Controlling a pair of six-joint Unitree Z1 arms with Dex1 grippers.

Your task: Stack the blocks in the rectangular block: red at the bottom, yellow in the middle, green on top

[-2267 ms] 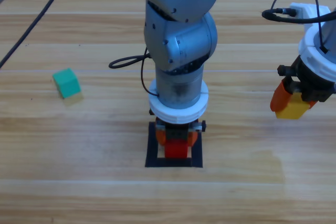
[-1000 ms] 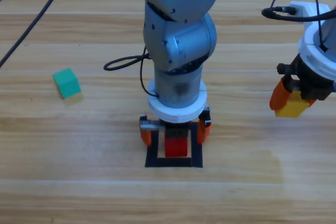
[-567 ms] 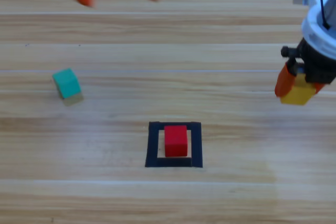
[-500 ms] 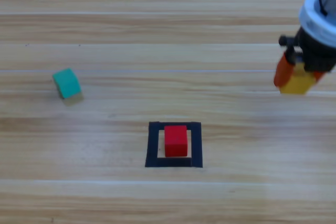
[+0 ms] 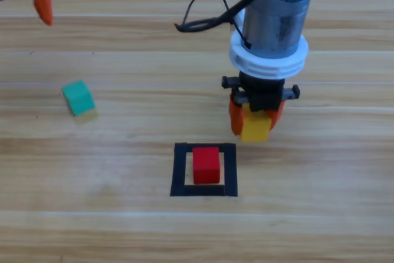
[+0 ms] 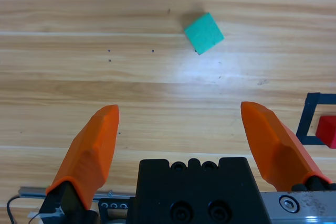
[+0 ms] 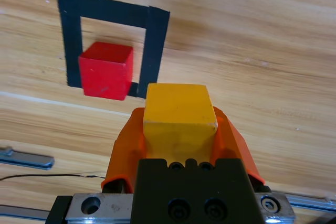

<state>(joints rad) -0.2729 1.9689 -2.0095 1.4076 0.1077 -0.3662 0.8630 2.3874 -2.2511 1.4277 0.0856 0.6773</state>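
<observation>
Since half a second ago, the yellow cube [image 5: 255,129] has been carried inward by the right gripper [image 5: 255,117], jaws clamped on it, to just beyond the tape rectangle [image 5: 179,170] at its 1 o'clock. The red cube [image 5: 206,165] sits inside. The left gripper [image 6: 186,135], spread wide and empty, has been withdrawn to the bench's 10 o'clock corner, the green cube [image 5: 77,97] untouched at 9 o'clock. An off-centre release could topple yellow off red.

A wooden table [image 5: 111,226] of pale planks fills every view, its grain running across the high view (a few small dark specks [image 6: 109,52] dot the wood in the left wrist view).
</observation>
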